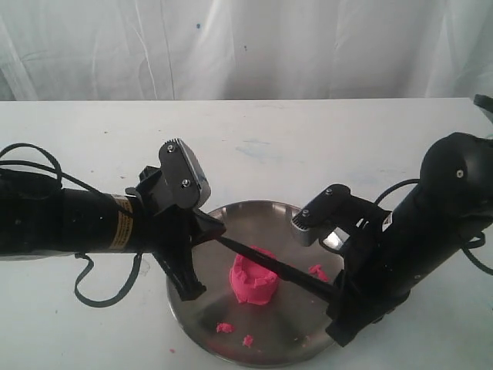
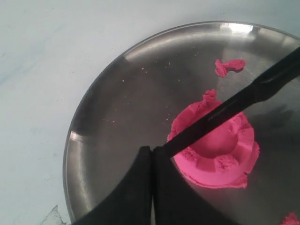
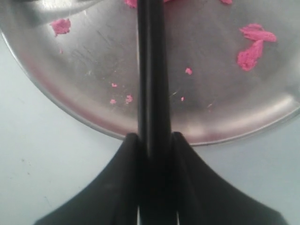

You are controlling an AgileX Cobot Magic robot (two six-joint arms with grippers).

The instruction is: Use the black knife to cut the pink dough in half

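The pink dough [image 1: 254, 280] [image 2: 220, 154], a cup-like lump, stands upright in the middle of the metal plate [image 1: 231, 220] [image 2: 117, 112] [image 3: 89, 65]. The black knife [image 1: 281, 268] [image 2: 234, 105] [image 3: 150, 70] lies slanted across the dough's rim. My right gripper [image 1: 337, 293] [image 3: 152, 138] is shut on the knife's handle at the plate's right edge. Over the plate's left side, my left gripper [image 1: 218, 230] [image 2: 152, 151] is shut with nothing between its fingers. The knife's tip touches the outer side of one of its fingers [image 2: 164, 154].
Pink crumbs [image 1: 224, 327] [image 3: 253, 47] and a pink scrap [image 1: 317, 270] [image 2: 228, 65] lie on the plate. The plate sits on a white table [image 1: 254, 139] with a white curtain behind. Black cables [image 1: 85, 287] hang beside the left arm.
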